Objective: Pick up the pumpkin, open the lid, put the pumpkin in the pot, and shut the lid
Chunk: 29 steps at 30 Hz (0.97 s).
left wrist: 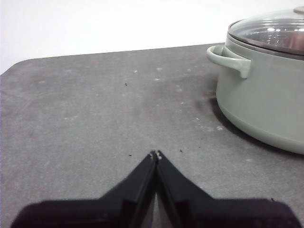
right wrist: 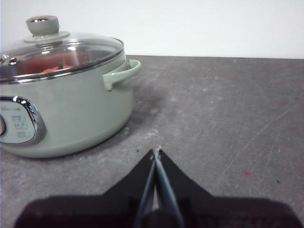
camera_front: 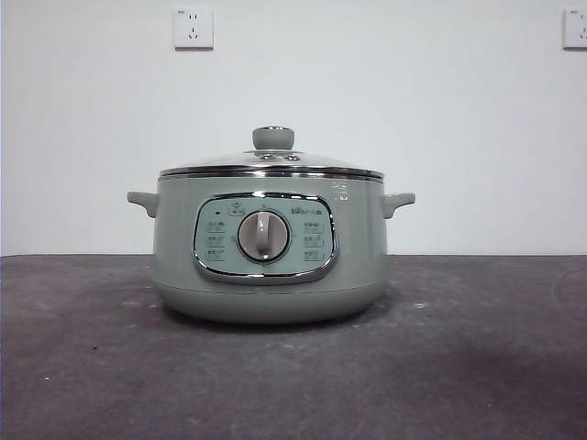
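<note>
The pale green pot [camera_front: 271,280] stands in the middle of the table with its dial panel facing the front camera. The glass lid [camera_front: 272,166] sits flat on the pot's rim, knob upward. In the right wrist view, something orange shows through the lid [right wrist: 61,52]; it looks like the pumpkin [right wrist: 50,69] inside the pot [right wrist: 71,114], mostly hidden. My left gripper [left wrist: 156,154] is shut and empty over bare table, apart from the pot [left wrist: 266,99] and its handle. My right gripper [right wrist: 156,152] is also shut and empty, on the pot's other side. Neither arm shows in the front view.
The dark grey table [camera_front: 459,348] stretches to either side of the pot and in front of it. Behind it is a white wall with two sockets [camera_front: 193,27] [camera_front: 575,27]. The table's far edge and a rounded corner [left wrist: 19,64] show in the left wrist view.
</note>
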Each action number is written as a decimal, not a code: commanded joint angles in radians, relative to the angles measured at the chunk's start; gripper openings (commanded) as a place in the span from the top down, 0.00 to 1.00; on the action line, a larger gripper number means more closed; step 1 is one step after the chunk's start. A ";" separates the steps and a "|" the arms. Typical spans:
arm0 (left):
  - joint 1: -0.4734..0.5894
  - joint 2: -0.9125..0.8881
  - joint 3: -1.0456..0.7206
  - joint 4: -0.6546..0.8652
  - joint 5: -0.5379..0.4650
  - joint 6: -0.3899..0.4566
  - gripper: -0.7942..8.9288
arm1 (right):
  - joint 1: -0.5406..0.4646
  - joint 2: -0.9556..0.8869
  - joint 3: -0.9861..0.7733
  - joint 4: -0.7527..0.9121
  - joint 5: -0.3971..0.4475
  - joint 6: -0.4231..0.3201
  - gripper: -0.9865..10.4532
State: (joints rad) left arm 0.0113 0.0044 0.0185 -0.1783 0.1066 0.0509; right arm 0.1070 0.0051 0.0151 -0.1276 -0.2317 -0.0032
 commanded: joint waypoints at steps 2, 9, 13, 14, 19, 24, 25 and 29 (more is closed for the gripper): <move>0.003 -0.003 -0.016 -0.001 -0.002 -0.006 0.92 | 0.000 -0.004 -0.008 -0.022 0.002 0.010 0.91; 0.003 -0.003 -0.016 0.000 -0.001 -0.006 0.92 | 0.000 -0.004 -0.008 -0.036 0.004 0.057 0.91; 0.003 -0.003 -0.016 0.000 -0.001 -0.006 0.92 | 0.000 -0.004 -0.008 -0.036 0.003 0.057 0.91; 0.003 -0.003 -0.016 0.000 -0.002 -0.006 0.92 | 0.000 -0.004 -0.008 -0.036 0.003 0.057 0.91; 0.003 -0.003 -0.016 0.000 -0.001 -0.006 0.92 | 0.000 -0.004 -0.008 -0.036 0.003 0.057 0.91; 0.003 -0.003 -0.016 0.000 -0.001 -0.006 0.92 | 0.000 -0.004 -0.008 -0.036 0.003 0.057 0.91; 0.003 -0.003 -0.016 0.000 -0.002 -0.006 0.92 | 0.000 -0.004 -0.008 -0.036 0.003 0.057 0.91; 0.003 -0.003 -0.016 0.000 -0.001 -0.006 0.92 | 0.000 -0.004 -0.008 -0.036 0.003 0.057 0.91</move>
State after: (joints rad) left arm 0.0113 0.0044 0.0185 -0.1783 0.1066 0.0509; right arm 0.1070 0.0048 0.0166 -0.1524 -0.2314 0.0418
